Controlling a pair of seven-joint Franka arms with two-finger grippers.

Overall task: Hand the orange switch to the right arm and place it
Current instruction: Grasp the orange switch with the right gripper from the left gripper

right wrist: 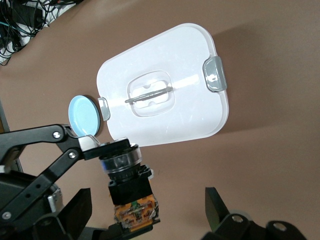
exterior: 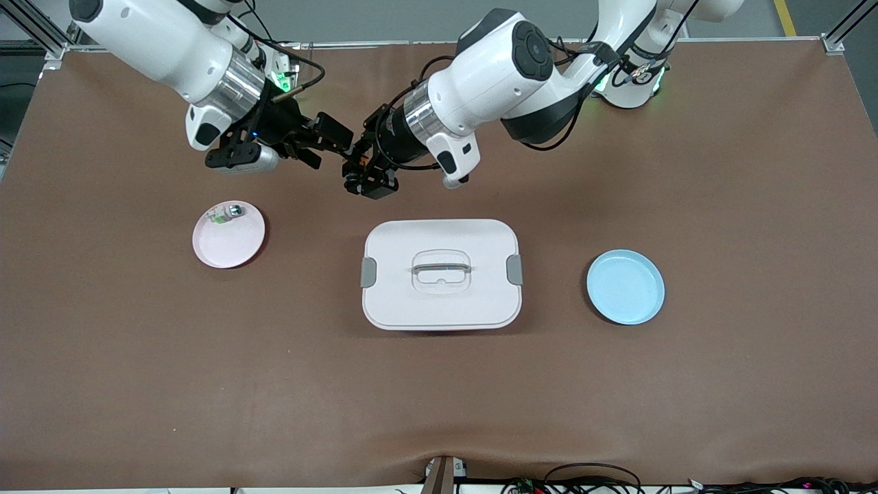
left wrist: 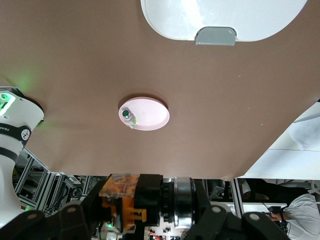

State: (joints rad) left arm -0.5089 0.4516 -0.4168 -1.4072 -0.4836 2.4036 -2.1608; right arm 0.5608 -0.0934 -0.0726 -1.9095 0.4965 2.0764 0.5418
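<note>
Bench (exterior: 439,398) spans the whole view. The white lidded box (exterior: 441,274) sits mid-bench. The blue plate (exterior: 625,287) lies toward the left arm's end and is bare. The pink plate (exterior: 236,247) lies toward the right arm's end and holds a small clear-green part (exterior: 226,214).

Both arms meet in the air over bare bench. The left gripper (exterior: 353,165) has its jaws pinching the switch (right wrist: 127,185) at the round cap end. The right gripper (exterior: 326,144) has its jaws spread wide, one on each side of the switch and not touching it.

Step in hand is likely the handover. The right jaws should close square on the black body, clear of the left fingers (right wrist: 82,142). The left should let go only once that grip is firm.

The switch's long axis runs between the right jaws. Its orange-brown end points at the right wrist, its cap end away.
</note>
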